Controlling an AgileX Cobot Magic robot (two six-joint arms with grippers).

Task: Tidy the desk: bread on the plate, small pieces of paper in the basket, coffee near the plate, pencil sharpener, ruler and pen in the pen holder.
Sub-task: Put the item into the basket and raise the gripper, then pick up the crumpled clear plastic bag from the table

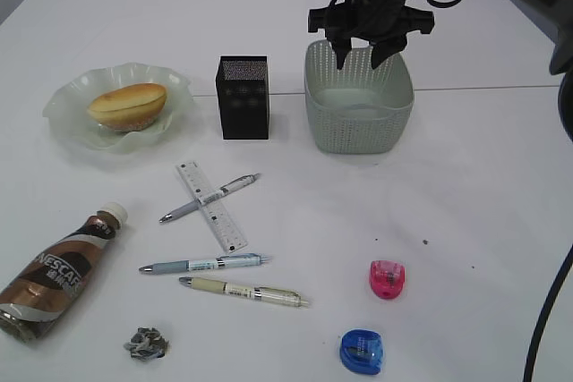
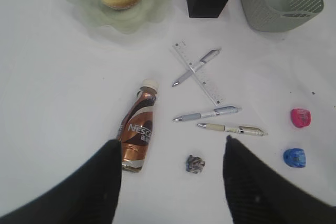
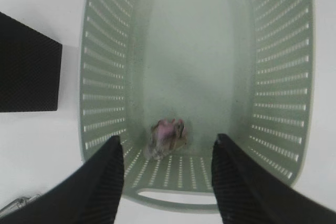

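Note:
My right gripper (image 1: 363, 55) hangs open over the pale-green basket (image 1: 358, 123). One piece of paper (image 3: 167, 137), blurred, is down inside the basket (image 3: 278, 77), clear of both fingers. A second piece of paper (image 2: 195, 163) lies on the desk below my open, empty left gripper (image 2: 170, 141), beside the coffee (image 2: 138, 132) lying on its side. The bread (image 1: 127, 105) rests on the plate (image 1: 67, 118). The ruler (image 1: 212, 206) lies under one pen (image 1: 208, 197), with two more pens (image 1: 201, 265) (image 1: 243, 292) in front. The black pen holder (image 1: 243, 100) stands left of the basket.
A pink pencil sharpener (image 1: 387, 279) and a blue pencil sharpener (image 1: 363, 352) lie at the front right of the desk. The left arm does not show in the exterior view.

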